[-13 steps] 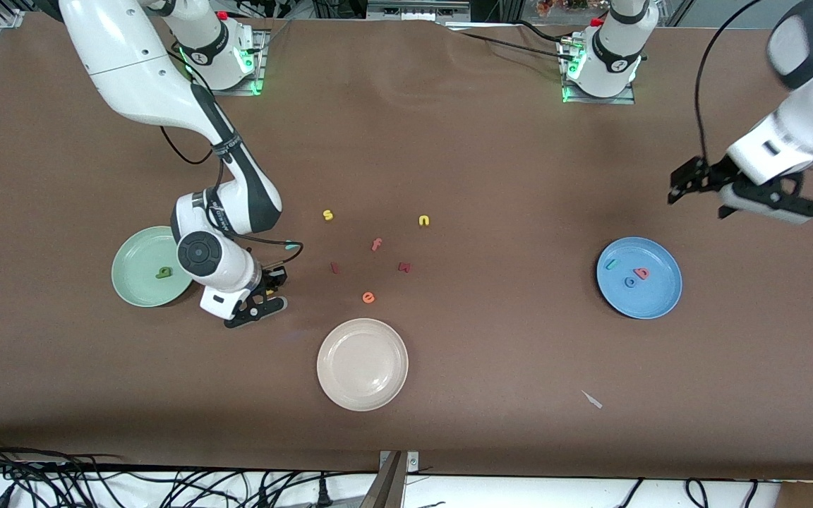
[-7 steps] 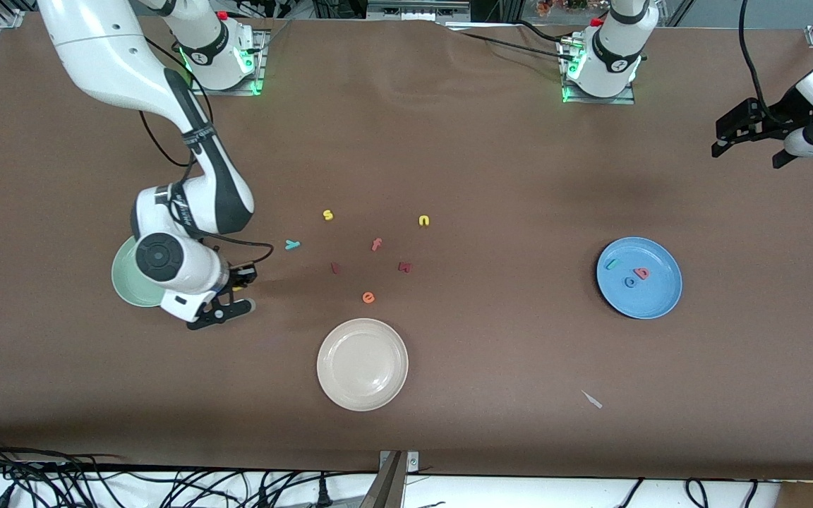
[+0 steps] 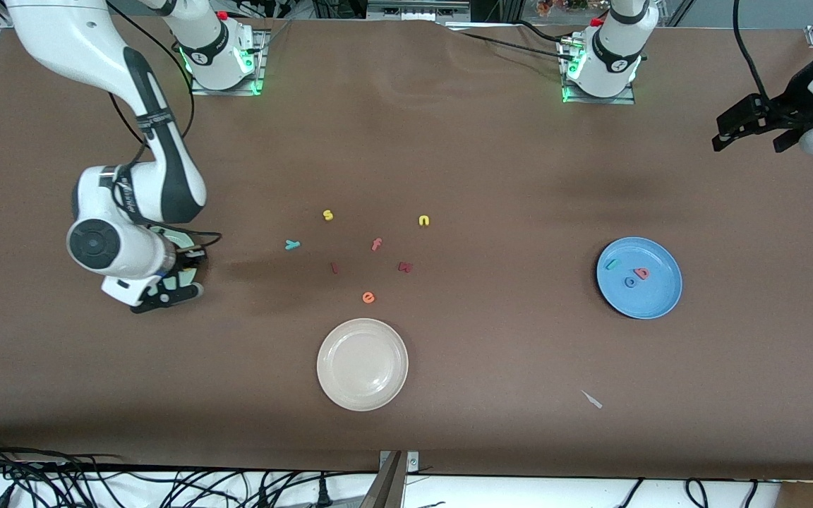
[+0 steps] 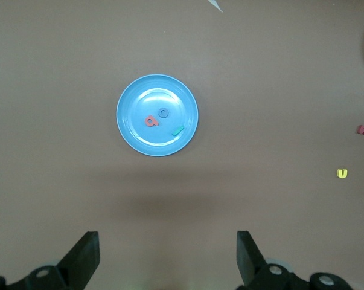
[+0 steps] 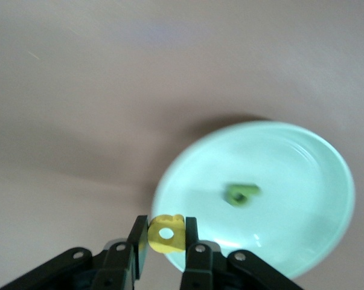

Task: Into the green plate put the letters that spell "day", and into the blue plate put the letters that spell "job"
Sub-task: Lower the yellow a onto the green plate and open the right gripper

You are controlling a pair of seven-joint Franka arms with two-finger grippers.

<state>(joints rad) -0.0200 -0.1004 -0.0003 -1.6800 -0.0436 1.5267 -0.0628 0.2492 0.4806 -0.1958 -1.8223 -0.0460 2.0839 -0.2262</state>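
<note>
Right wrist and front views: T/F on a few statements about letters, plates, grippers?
1. The right gripper is shut on the yellow a. True.
2. The green plate holds no letters. False: the dark green d lies in it.
3. The teal y lies on the table, not in a plate. True.
4. The blue plate holds only two letters. False: the teal j, blue o and salmon b are in it.
5. The left gripper grips a letter. False: it is open and holds nothing.
</note>
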